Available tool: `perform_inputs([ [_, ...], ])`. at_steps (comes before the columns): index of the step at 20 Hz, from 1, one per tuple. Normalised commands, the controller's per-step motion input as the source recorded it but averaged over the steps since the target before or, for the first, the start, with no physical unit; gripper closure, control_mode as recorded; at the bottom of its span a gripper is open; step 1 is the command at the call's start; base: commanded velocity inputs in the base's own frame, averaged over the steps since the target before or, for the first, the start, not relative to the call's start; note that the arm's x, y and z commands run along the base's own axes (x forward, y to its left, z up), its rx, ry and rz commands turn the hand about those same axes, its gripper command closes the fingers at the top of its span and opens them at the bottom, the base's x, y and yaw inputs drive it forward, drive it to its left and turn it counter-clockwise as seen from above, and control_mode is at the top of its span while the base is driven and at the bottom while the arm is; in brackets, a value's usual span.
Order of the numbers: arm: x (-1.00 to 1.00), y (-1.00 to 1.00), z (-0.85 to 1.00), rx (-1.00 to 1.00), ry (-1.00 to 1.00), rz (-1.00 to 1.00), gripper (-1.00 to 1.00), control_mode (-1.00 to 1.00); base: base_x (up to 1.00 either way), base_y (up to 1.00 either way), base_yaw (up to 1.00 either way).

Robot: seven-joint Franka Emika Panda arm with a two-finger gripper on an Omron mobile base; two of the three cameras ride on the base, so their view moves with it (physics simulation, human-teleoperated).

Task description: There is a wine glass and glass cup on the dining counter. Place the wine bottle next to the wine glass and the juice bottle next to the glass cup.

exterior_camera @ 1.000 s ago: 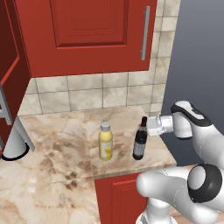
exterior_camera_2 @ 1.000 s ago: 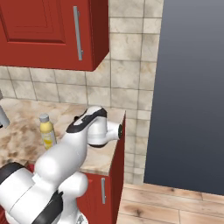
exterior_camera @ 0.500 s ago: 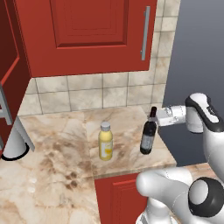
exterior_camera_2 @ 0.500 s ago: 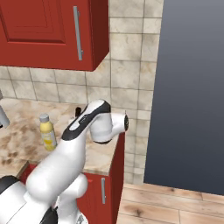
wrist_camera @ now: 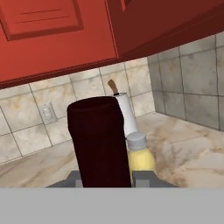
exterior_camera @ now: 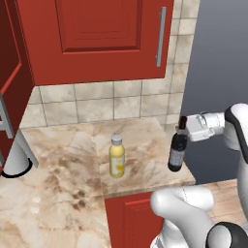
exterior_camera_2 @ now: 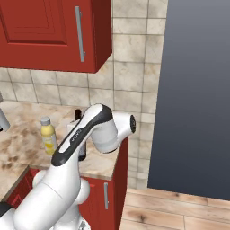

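The wine bottle [exterior_camera: 178, 154] is held by the gripper [exterior_camera: 185, 127] at its dark red neck, just below the top. The fingers are closed narrow on the neck, one on each side; in the hand view the neck capsule [wrist_camera: 101, 142] rises between the two dark finger tips [wrist_camera: 142, 177] at 6 o'clock. The gripper reaches the neck from 3 o'clock in the left base view.

The bottle's long axis is close to vertical, with a slight tilt: the neck points to about 12 o'clock, leaning a little toward 1 o'clock, and the base is at 6 o'clock. The base is over the right-hand end of the counter [exterior_camera: 72, 160], near its front edge. Whether the base touches the stone or is just clear of it cannot be told.

The juice bottle [exterior_camera: 116, 156] stands upright on the counter at 9 o'clock from the wine bottle, near but apart from it, cap up. In the hand view the juice bottle [wrist_camera: 139, 156] sits just behind the neck capsule at 3 o'clock. In the right base view the juice bottle [exterior_camera_2: 48, 135] is at 9 o'clock from the arm, and the wine bottle [exterior_camera_2: 79, 130] is mostly hidden behind the arm link.

A paper towel roll [wrist_camera: 126, 113] stands upright near the tiled wall, beyond the juice bottle. Red cabinets [exterior_camera: 97, 34] hang at 12 o'clock above the counter. An outlet [wrist_camera: 47, 113] is set in the tiles at 10 o'clock from the capsule.
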Motion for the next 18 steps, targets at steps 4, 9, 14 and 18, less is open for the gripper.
perform_inputs([
  [4,-0.40,0.00,0.20,-0.15,0.00,0.00,1.00,-1.00,0.00,0.00,0.00],
  [9,-0.34,0.00,0.20,-0.09,0.00,0.00,1.00,-1.00,0.00,0.00,0.00],
  [14,-0.18,0.00,0.15,-0.02,0.00,0.00,1.00,-1.00,0.00,0.00,0.00],
  [18,0.00,0.00,0.00,0.00,0.00,0.00,1.00,-1.00,0.00,0.00,0.00],
])
